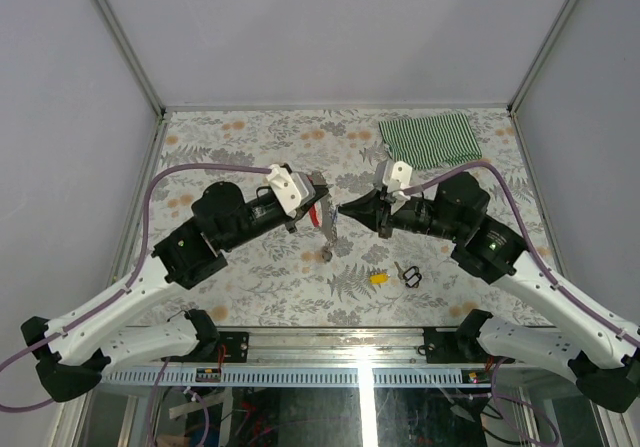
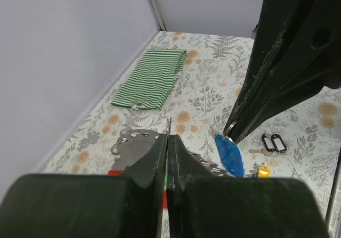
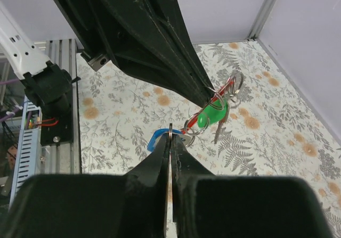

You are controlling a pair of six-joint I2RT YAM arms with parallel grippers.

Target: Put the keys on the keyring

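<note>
The left gripper (image 2: 168, 141) has its jaws pressed together, pinching the keyring (image 3: 193, 122) at their tips; a green key (image 3: 212, 115) seems already threaded, hanging just below them; the right gripper (image 3: 170, 142) pinches the blue key (image 3: 154, 140) close beside; the yellow key (image 1: 378, 278) lies loose, well apart, not yet threaded.

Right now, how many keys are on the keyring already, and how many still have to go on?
The green key already looks hung on the keyring, which the left gripper pinches shut. The right gripper holds the blue key by its little ring, close beside the keyring. The yellow key lies on the table, not picked up yet.
</note>
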